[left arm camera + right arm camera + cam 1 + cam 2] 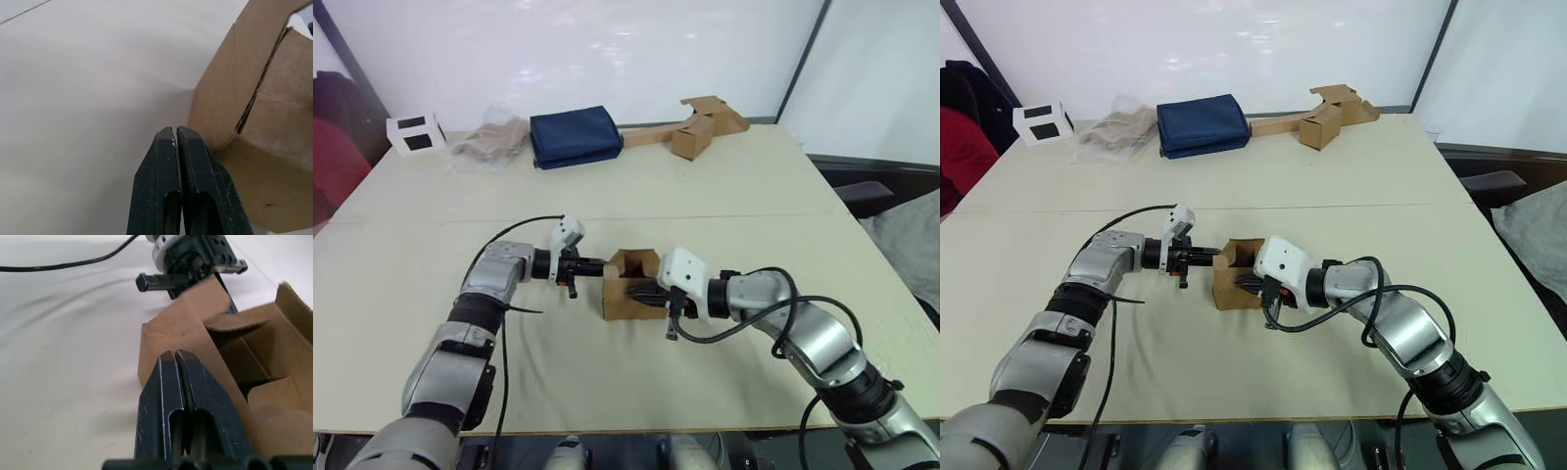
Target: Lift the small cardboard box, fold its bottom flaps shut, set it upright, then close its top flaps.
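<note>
Both grippers meet at the small cardboard box [628,287], which sits on the table [724,186] with its top flaps [234,322] open. Left gripper [176,134], fingers pressed together and holding nothing, touches one side of the box. Right gripper [175,357], fingers likewise together and empty, is at the near side.

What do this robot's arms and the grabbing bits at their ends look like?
Both arms are built of rounded silver-grey metal segments with black joints, and loose black cables loop along each one. Each wrist carries a white plastic housing. The left end effector and the right end effector each have two slim black fingers with lightly scuffed surfaces.
</note>
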